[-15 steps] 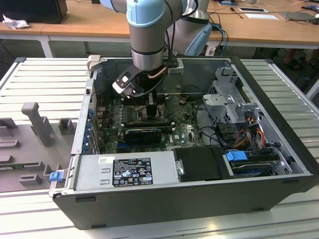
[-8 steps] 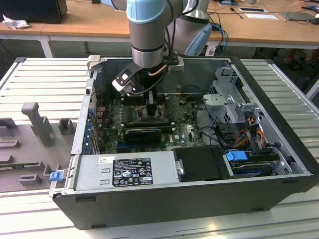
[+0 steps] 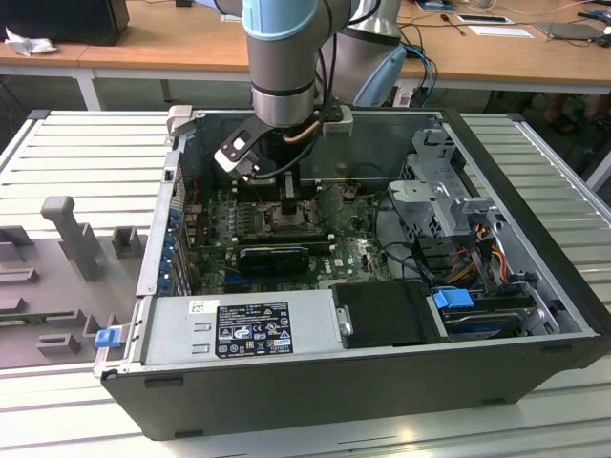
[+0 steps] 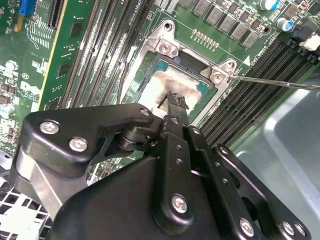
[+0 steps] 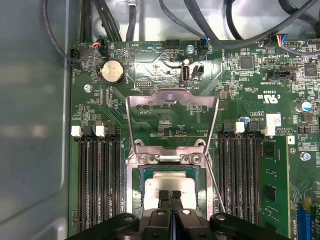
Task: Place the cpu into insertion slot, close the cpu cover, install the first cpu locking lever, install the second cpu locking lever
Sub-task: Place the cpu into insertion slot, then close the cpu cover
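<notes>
The cpu (image 5: pixel 170 181), a pale silvery square, lies inside the insertion slot (image 5: pixel 137 182) on the green board. My gripper (image 5: pixel 169 195) hangs right over its middle, fingers pressed together, with nothing between them. In the second wrist view the same fingertips (image 4: pixel 176 100) hover at the cpu (image 4: pixel 162 82). The cpu cover (image 5: pixel 172 98) stands raised on its hinge beyond the slot. A thin wire locking lever (image 5: pixel 216 186) sticks up beside the slot and shows as a rod (image 4: pixel 275 82). In the exterior view the gripper (image 3: pixel 290 205) reaches down into the open computer case (image 3: pixel 535 239).
Long black memory slots (image 5: pixel 97 180) flank the socket on both sides. A black finned card (image 3: pixel 275 258) lies just before it. A power supply (image 3: pixel 243 329) and drive cage (image 3: pixel 444 196) crowd the case. Cables (image 5: pixel 150 20) run above the board. A grey fixture (image 3: pixel 72 234) stands on the exterior view's left.
</notes>
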Robot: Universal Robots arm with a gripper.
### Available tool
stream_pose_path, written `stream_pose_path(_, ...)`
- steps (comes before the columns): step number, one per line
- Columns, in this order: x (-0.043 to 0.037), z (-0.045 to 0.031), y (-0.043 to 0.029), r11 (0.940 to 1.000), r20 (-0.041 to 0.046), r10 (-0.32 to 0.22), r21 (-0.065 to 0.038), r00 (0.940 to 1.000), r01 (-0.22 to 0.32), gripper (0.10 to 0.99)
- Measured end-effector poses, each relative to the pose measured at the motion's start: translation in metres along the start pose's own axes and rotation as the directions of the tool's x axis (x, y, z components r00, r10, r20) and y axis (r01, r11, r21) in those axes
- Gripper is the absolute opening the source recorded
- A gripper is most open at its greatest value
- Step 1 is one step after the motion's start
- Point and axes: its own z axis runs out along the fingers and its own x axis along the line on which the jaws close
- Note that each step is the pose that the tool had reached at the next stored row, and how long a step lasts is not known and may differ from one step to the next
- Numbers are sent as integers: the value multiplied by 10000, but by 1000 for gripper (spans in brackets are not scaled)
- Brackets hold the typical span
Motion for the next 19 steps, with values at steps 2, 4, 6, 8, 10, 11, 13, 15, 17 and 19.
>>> stream_pose_path(2,0,-11,1,10000,0,1,0,10000,-1,106)
stream_pose_path(4,1,-29,2,10000,0,1,0,10000,-1,106)
stream_pose_path(6,1,-46,4,10000,0,3,0,10000,-3,106)
stream_pose_path(8,2,-47,4,10000,-2,2,-2,10000,-2,106)
stream_pose_path(10,1,-47,17,10000,0,2,12,10000,-2,106)
stream_pose_path(11,1,-51,18,10000,2,4,13,10000,-4,106)
stream_pose_path(13,1,-68,19,10000,0,3,12,10000,-3,106)
stream_pose_path(15,2,-76,20,10000,-2,3,11,10000,-3,106)
stream_pose_path(17,2,-83,21,10000,-2,3,11,10000,-3,106)
stream_pose_path(19,2,-89,21,10000,0,3,12,10000,-3,106)
